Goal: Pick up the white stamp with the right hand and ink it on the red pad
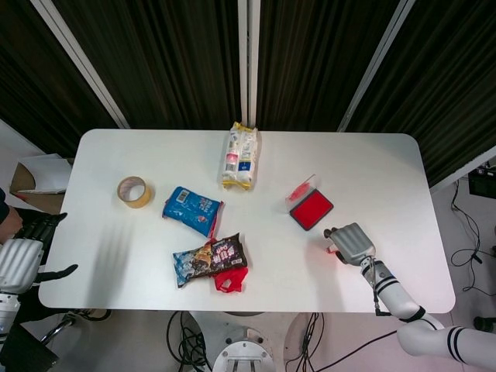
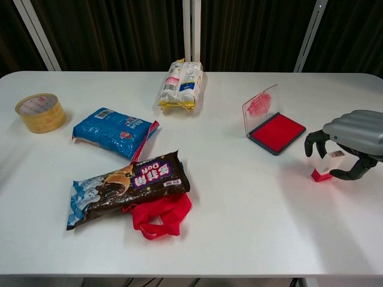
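Your right robot hand [image 2: 350, 143] cages the white stamp [image 2: 328, 165] loosely, fingers curled but grip unclear, and the red pad [image 2: 277, 132] lies at ten o'clock nearby.

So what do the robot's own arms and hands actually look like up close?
The right hand has a smooth silver-grey ridged back like a shell, with black fingers beneath. Its arm is white, with black bands near the elbow and a thin dark cable along the forearm. The left hand looks alike: a silver-grey back and black fingers. No markings are readable.
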You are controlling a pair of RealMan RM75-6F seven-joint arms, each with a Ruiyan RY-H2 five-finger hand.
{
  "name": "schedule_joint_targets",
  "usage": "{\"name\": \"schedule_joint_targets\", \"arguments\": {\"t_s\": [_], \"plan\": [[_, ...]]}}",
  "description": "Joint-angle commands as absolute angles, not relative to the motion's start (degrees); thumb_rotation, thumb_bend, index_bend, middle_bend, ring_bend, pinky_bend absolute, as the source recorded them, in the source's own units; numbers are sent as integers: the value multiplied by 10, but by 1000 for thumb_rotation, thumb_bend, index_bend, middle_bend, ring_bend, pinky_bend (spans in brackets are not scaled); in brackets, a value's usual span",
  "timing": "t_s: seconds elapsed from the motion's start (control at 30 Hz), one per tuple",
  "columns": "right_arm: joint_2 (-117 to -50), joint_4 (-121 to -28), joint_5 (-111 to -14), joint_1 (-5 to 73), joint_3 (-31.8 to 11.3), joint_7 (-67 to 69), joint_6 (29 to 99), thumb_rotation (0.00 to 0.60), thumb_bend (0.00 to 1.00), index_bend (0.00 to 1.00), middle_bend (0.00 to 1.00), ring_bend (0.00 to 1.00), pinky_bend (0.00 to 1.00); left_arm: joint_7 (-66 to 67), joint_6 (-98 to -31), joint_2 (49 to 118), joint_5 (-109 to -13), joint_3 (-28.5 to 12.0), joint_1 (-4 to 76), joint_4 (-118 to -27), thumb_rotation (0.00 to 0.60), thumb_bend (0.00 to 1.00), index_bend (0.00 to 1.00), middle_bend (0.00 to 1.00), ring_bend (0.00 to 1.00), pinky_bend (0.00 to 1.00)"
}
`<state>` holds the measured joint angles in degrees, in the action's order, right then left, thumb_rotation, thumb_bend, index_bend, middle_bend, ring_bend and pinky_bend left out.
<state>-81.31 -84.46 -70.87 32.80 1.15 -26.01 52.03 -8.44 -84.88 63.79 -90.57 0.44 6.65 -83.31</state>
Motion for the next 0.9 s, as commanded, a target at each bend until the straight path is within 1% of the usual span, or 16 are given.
{"name": "schedule_joint_targets", "arguments": {"t_s": [0.03, 0.1, 0.17, 0.27, 0.37, 0.43, 0.47, 0.5, 0.57, 0.6, 0.63, 0.67, 0.7, 0.73, 0.77, 0.9], "plan": [[-811, -848, -712, 326, 13, -261, 523, 600, 265, 317, 397, 793, 978, -84, -849, 637, -906, 5, 66, -834, 498, 0, 115, 153, 154, 262], [-807, -852, -716, 324, 14, -261, 527, 600, 261, 304, 383, 793, 978, -83, -849, 637, -907, 5, 66, -834, 496, 0, 115, 153, 154, 262], [-792, -866, -721, 321, 19, -265, 533, 600, 244, 254, 350, 792, 978, -84, -849, 637, -907, 5, 66, -835, 495, 0, 115, 152, 154, 262], [-754, -905, -740, 304, 26, -267, 568, 600, 207, 123, 286, 792, 978, -84, -848, 637, -906, 5, 66, -835, 499, 0, 115, 152, 154, 263], [-702, -950, -769, 269, 33, -256, 639, 600, 175, 46, 247, 792, 977, -83, -847, 637, -906, 5, 66, -835, 496, 0, 115, 151, 154, 263], [-669, -971, -791, 237, 32, -229, 703, 600, 160, 26, 236, 787, 973, -82, -849, 637, -907, 5, 67, -837, 495, 0, 115, 151, 154, 262], [-659, -974, -803, 221, 32, -215, 733, 600, 154, 20, 228, 770, 963, -81, -850, 636, -908, 5, 67, -839, 495, 0, 115, 151, 154, 262], [-651, -974, -814, 206, 32, -198, 762, 600, 151, 14, 216, 723, 944, -80, -850, 635, -909, 5, 67, -841, 494, 0, 115, 151, 154, 262], [-639, -965, -838, 173, 35, -153, 818, 600, 143, 4, 163, 507, 842, -76, -852, 632, -911, 5, 67, -847, 495, 0, 115, 151, 154, 262], [-637, -959, -847, 161, 37, -129, 834, 600, 135, 1, 106, 310, 657, -74, -853, 630, -911, 4, 67, -850, 495, 0, 115, 151, 154, 262], [-636, -947, -856, 147, 38, -103, 856, 600, 127, 0, 61, 166, 433, -71, -854, 628, -912, 3, 67, -854, 495, 0, 115, 151, 154, 262], [-638, -936, -859, 137, 36, -91, 870, 600, 122, 0, 24, 58, 226, -69, -855, 627, -911, 3, 67, -856, 497, 0, 115, 151, 154, 262], [-642, -926, -858, 129, 34, -81, 881, 600, 117, 0, 6, 10, 93, -68, -856, 625, -911, 2, 67, -858, 495, 0, 115, 151, 154, 262], [-648, -917, -855, 120, 32, -67, 889, 600, 114, 0, 0, 0, 15, -66, -858, 624, -911, 1, 67, -860, 495, 0, 115, 151, 154, 262], [-652, -910, -852, 115, 30, -57, 891, 600, 111, 0, 0, 0, 0, -65, -860, 624, -912, -1, 67, -860, 494, 0, 115, 151, 154, 262], [-669, -885, -837, 106, 22, -42, 879, 600, 108, 0, 0, 0, 0, -60, -865, 624, -913, -2, 67, -862, 492, 0, 114, 149, 154, 262]]}}
